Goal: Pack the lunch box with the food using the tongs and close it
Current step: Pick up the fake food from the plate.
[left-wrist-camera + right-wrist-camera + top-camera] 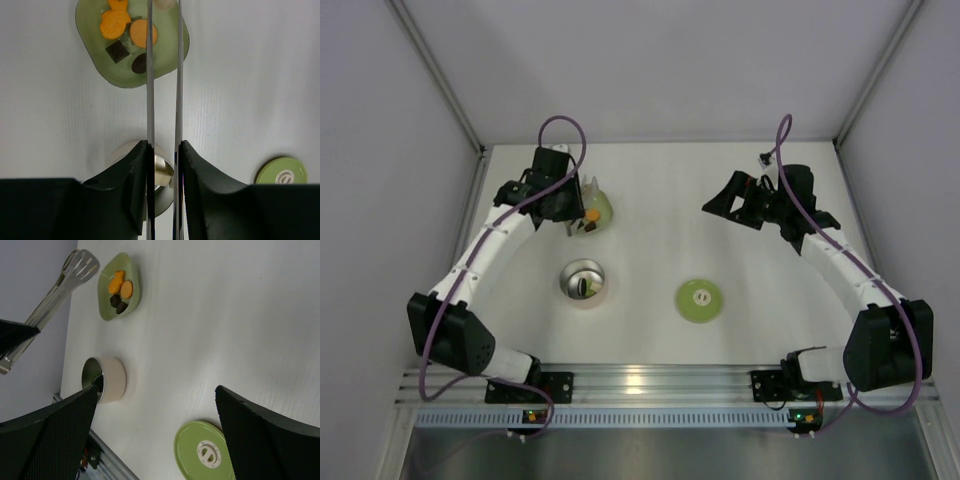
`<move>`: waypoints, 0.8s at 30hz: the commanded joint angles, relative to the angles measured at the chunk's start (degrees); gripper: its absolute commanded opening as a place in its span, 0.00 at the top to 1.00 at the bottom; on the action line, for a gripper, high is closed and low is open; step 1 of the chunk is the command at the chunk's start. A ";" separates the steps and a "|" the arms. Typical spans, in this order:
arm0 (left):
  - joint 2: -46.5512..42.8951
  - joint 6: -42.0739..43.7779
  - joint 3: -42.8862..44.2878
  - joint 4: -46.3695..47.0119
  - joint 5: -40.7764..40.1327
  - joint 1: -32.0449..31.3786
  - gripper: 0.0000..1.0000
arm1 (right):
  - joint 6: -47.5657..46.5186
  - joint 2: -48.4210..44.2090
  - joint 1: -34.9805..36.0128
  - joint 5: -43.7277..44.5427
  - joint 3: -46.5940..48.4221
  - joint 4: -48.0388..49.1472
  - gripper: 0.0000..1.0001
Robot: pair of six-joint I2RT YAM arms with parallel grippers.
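Two grippers: left gripper (pixel 164 146) is closed partway on the tongs (pixel 150 75), pinching both arms near the hinge end; right gripper (pixel 156 390) is spread wide, holds nothing and hangs over the right of the table (pixel 650 190).
Tongs: arms slightly apart, tips above the pale green dish (pixel 97 50); can't tell if they touch a piece.
Food: food (pixel 116 22) sits in the dish, orange and dark brown bits; something dark and yellow-green already lies in the lunch box.
Lunch box: lunch box (pixel 114 380) is upright and open, near the dish on the arms' side.
Lid: green lid (pixel 700 300) lies flat, well apart to the box's right.
Handling: tongs are stiff, springy, slick steel. The food looks light and small and will likely slip, so squeeze gently across the flat faces.
Lid grasp: thin and flat, so take it by the rim.
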 commanded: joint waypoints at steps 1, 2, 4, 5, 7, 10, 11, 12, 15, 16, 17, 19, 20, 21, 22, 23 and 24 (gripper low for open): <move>-8.50 1.07 -3.39 -1.85 1.61 0.17 0.80 | -1.48 0.54 -0.55 0.82 -0.09 1.62 0.00; -9.74 1.59 -4.36 -2.81 1.96 0.09 0.79 | -1.49 0.63 -0.64 0.91 0.00 1.62 0.01; -13.08 2.47 -6.65 -4.66 2.57 0.09 0.79 | -1.57 1.16 -0.72 1.26 -0.09 1.62 0.01; -14.14 2.56 -7.26 -5.88 2.57 0.09 0.79 | -1.66 1.33 -0.64 1.26 -0.09 1.88 0.01; -18.43 3.18 -9.80 -7.91 3.71 0.09 0.78 | -1.75 1.77 -0.64 1.43 -0.35 1.97 0.01; -23.44 3.53 -12.88 -10.63 5.03 0.09 0.78 | -2.01 2.21 -0.64 2.05 -0.26 1.97 0.00; -24.42 3.62 -13.33 -11.51 5.30 0.17 0.78 | -2.01 2.39 -0.64 2.14 -0.35 1.88 0.01; -25.39 3.62 -13.86 -12.39 6.43 0.09 0.78 | -2.01 2.39 -0.64 2.23 -0.44 1.97 0.00; -29.35 3.80 -16.14 -15.29 9.16 0.09 0.78 | -1.93 2.48 -0.64 2.23 -0.61 2.06 0.01; -31.18 3.80 -17.45 -16.08 9.86 0.09 0.78 | -1.93 2.48 -0.64 2.23 -0.79 2.15 0.01; -32.07 3.88 -17.99 -16.53 10.91 0.09 0.78 | -1.93 2.39 -0.64 2.31 -0.88 1.89 0.00; -34.18 3.88 -18.61 -17.67 11.36 0.09 0.78 | -2.01 2.21 -0.64 2.93 -1.23 1.80 0.01; -34.89 3.80 -19.04 -18.37 11.71 0.09 0.77 | -2.10 2.21 -0.64 3.02 -1.31 1.80 0.01; -35.50 3.62 -19.14 -18.64 12.76 0.09 0.76 | -2.02 2.13 -0.64 3.19 -1.40 1.80 0.01; -36.20 3.18 -19.22 -18.99 13.20 0.09 0.76 | -2.01 2.21 -0.64 3.19 -1.58 1.80 0.00; -36.47 3.01 -19.40 -19.60 13.64 0.09 0.76 | -1.84 2.21 -0.64 3.19 -1.67 1.88 0.00; -36.91 2.57 -19.40 -19.78 14.00 0.09 0.76 | -1.75 2.21 -0.64 3.19 -1.84 2.06 0.01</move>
